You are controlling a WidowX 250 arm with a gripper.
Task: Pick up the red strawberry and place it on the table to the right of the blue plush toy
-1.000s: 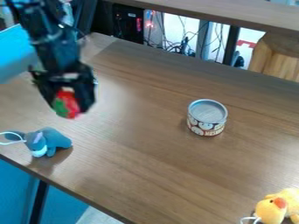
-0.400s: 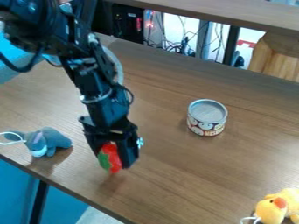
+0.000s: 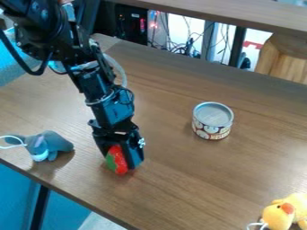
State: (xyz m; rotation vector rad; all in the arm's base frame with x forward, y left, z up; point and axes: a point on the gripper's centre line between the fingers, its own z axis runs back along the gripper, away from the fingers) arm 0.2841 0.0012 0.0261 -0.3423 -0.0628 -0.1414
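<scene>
Red-and-green toy strawberry [image 3: 119,161] clamped in pincer [image 3: 124,158] above counter [image 3: 180,188]; gray plush donkey [image 3: 48,146] nearby, lidded can [image 3: 212,120] apart

The wood-grain surface [image 3: 180,179] supports three items. Grey plush animal [image 3: 50,145]: nine o'clock, near the edge. Round can [image 3: 212,120]: upright, toward two o'clock. Yellow plush duck [image 3: 287,213]: four o'clock, beside a white cord loop [image 3: 258,224].

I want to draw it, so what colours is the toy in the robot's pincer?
The toy is red with a green patch; it shows best in the camera view.
</scene>
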